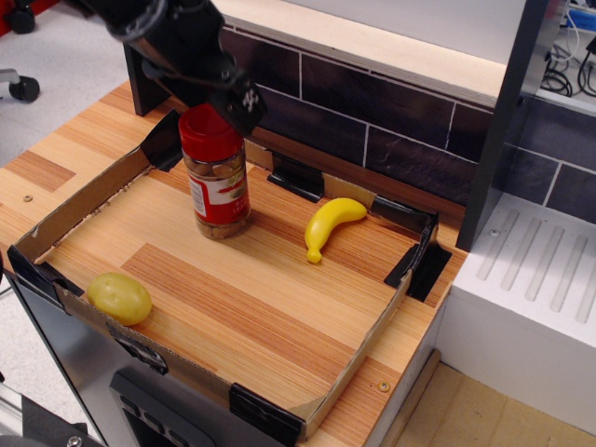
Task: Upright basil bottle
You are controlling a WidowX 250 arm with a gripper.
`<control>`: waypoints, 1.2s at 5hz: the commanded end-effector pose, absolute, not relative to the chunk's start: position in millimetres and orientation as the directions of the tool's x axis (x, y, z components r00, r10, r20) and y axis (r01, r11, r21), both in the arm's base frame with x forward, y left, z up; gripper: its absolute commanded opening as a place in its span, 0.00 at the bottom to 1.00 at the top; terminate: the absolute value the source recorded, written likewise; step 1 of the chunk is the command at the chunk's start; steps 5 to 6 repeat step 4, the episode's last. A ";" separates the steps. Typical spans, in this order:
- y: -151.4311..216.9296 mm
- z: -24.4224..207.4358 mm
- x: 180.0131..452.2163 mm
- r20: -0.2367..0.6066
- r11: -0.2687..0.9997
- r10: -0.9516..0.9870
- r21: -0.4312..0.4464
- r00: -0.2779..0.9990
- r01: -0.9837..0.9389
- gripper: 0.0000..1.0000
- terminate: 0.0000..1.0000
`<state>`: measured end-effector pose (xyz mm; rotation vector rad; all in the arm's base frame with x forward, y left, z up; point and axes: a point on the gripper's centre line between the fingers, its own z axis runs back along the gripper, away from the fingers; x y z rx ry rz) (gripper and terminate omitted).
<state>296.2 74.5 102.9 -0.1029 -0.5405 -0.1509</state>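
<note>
The basil bottle (217, 182) is a clear jar with a red lid, a red-and-white label and brownish contents. It stands upright on the wooden floor of the cardboard tray (84, 200), in its back left part. My gripper (228, 98) hangs just above and behind the red lid. One black fingertip (248, 102) sits at the lid's upper right edge, and the jaws look parted and off the lid. The other finger is mostly hidden against the dark arm.
A yellow banana (328, 225) lies to the right of the bottle, near the tray's back wall. A yellow-green round fruit (119, 298) sits in the tray's front left corner. A dark tiled wall (372, 121) runs behind the tray, and a white unit (531, 298) stands at the right.
</note>
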 end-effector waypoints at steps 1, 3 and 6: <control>71.7 152.2 306.5 0.512 0.997 -0.067 0.064 0.857 0.040 1.00 0.00; 68.6 152.8 313.6 0.508 0.991 -0.008 0.122 0.861 -0.062 1.00 0.00; 68.6 152.8 313.6 0.508 0.991 -0.008 0.122 0.861 -0.062 1.00 1.00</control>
